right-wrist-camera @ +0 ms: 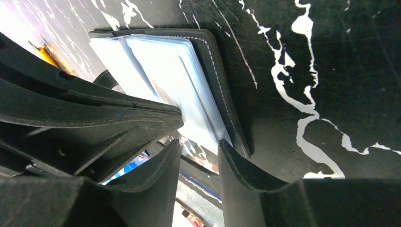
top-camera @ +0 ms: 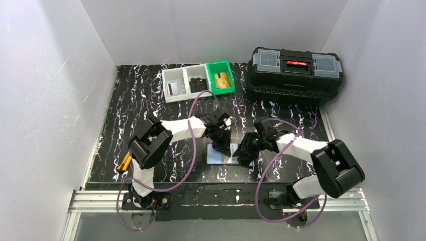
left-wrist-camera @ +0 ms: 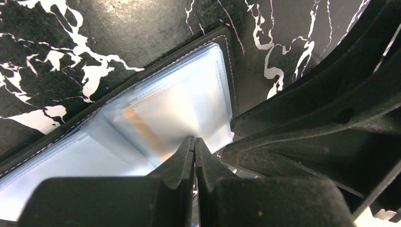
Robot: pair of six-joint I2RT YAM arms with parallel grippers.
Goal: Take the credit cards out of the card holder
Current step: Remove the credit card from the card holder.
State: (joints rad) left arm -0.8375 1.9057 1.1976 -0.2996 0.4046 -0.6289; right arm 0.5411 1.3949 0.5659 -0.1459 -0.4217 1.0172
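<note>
At the far side of the desk (top-camera: 150,100), the two grey bins (top-camera: 184,80) and the green bin (top-camera: 220,64) each hold one of the credit cards (top-camera: 222,80).

Nearer us, our left fingers (left-wrist-camera: 194,147) are clenched together on nothing. Their tips press the clear pocket of the card holder (top-camera: 220,156), which lies open and flat on the desk between the two arms.

Through that pocket we see what looks like a gold-orange card (left-wrist-camera: 144,130). We judge it light, stiff and slick, and the pocket film soft and clingy. So we would pinch whichever edge shows at the pocket's mouth and slide the card out flat while the holder is pinned.

Our right fingers (right-wrist-camera: 224,158) stand apart around the holder's right edge, gripping nothing we can make out.
</note>
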